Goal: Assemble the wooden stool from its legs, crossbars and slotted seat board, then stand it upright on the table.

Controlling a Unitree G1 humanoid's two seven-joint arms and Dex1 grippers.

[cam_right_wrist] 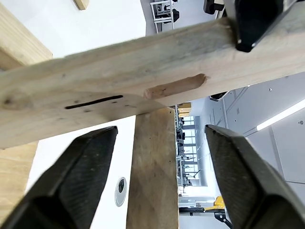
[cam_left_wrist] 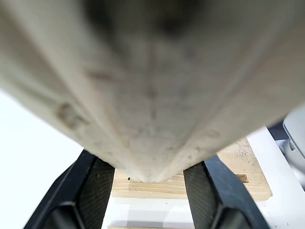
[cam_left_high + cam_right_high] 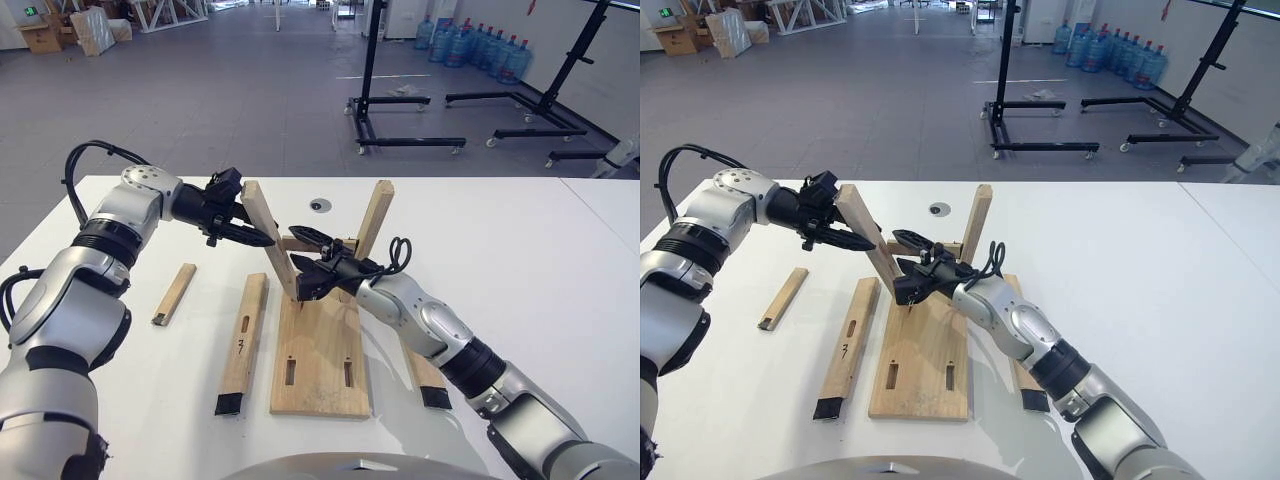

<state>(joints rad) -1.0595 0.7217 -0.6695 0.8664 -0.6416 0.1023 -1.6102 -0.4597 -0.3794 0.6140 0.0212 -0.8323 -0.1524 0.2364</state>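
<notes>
Grey floor (image 3: pixel 250 80), black wheeled stands (image 3: pixel 410 143), water jugs (image 3: pixel 490 50).

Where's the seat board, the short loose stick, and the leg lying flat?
Seat board (image 3: pixel 318 375): left eye view, bare middle between its slots.
Short stick (image 3: pixel 174 293): left eye view, its middle.
Flat leg (image 3: pixel 243 340): left eye view, mid-length.

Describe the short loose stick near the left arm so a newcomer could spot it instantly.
Start at the white table and find the flat seat board in the middle. To the robot's left lies a long slotted leg; the short stick lies beyond it, alone and much shorter.
</notes>
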